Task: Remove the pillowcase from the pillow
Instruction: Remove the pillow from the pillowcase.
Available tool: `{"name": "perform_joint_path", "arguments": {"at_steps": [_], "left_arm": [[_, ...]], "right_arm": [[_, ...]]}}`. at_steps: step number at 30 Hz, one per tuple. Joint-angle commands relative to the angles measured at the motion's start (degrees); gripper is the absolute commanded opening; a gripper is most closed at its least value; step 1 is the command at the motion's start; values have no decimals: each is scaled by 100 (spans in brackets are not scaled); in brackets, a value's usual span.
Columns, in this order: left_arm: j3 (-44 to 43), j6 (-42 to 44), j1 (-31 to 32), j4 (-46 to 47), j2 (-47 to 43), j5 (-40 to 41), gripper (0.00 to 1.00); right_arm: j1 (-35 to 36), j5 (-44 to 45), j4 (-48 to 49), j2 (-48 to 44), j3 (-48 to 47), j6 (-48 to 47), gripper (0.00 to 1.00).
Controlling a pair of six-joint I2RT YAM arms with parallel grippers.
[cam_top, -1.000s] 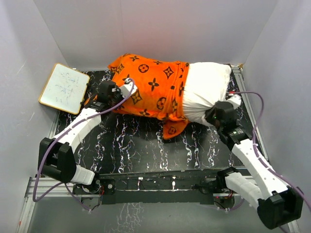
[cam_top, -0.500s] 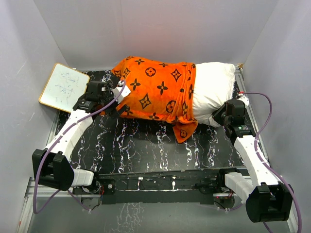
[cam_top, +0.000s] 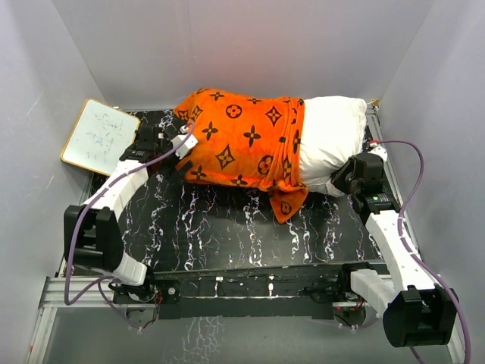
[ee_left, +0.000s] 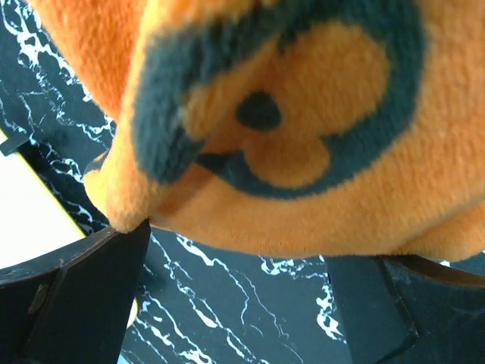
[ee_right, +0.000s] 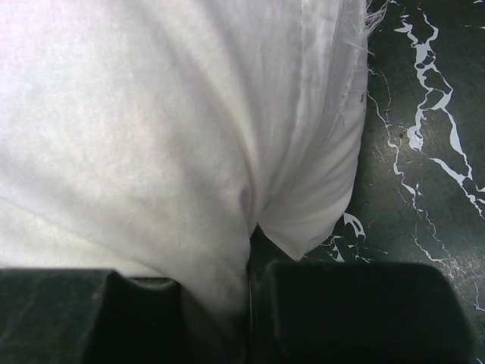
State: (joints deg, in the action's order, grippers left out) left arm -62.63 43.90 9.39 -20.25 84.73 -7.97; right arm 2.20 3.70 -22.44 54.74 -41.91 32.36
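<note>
Top external view, left to right.

Small white wood-framed board (cam_top: 100, 137) sits tilted at the far left corner of the black white-veined marble tabletop (cam_top: 220, 231). I can't read the scribbles on it.

Left gripper (cam_top: 184, 144) is just right of the board, at the left end of the bright orange plush pillowcase with dark brown monogram motifs (cam_top: 242, 144).

- Left wrist view: its dark fingers (ee_left: 72, 296) stand apart with marble showing between them.
- Orange pile drapes over the tips, and one fabric corner touches the left-hand finger.
- I cannot tell whether any cloth is actually pinched.

The pillowcase lies along the far edge, from near the far left corner to past the middle.

- It still covers the left part of the plump plain white pillow (cam_top: 332, 140).
- Its open hem is bunched in folds where orange meets white.
- A loose orange flap (cam_top: 284, 201) trails from that hem toward the table's centre.

The pillow's bare white end runs on toward the far right corner.

Right gripper (cam_top: 342, 178) is at the near right corner of the pillow, close to the right edge. Right wrist view: the two dark fingers (ee_right: 356, 311) are nearly together and clamp a fold of white pillow cloth between them. I log that hand as grasping the pillow.
</note>
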Motion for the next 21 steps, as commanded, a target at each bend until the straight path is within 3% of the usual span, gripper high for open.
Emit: {"name": "perform_joint_path", "arguments": {"at_steps": [1,3,4,6,11,21], "left_arm": [[-389,-224,-51,-13,119,-687,82],[-397,-173,-52,-6,80,-987,48],[-427,-129,-51,-44,5,-1120,26],[-434,-54,-64,-4,-169,-1080,0],[-452,428,-478,0,-596,-857,0],[-719,988,-2556,25,-797,-1302,0]], "right_arm": [[10,-409,617,-15,-314,-5,8],[12,-445,715,-64,-285,1,8],[-2,-424,854,-156,-209,55,8],[-52,-350,1335,-420,53,297,8],[-123,-296,1725,-282,-75,650,8],[-325,442,1839,-252,-300,985,8]]}}
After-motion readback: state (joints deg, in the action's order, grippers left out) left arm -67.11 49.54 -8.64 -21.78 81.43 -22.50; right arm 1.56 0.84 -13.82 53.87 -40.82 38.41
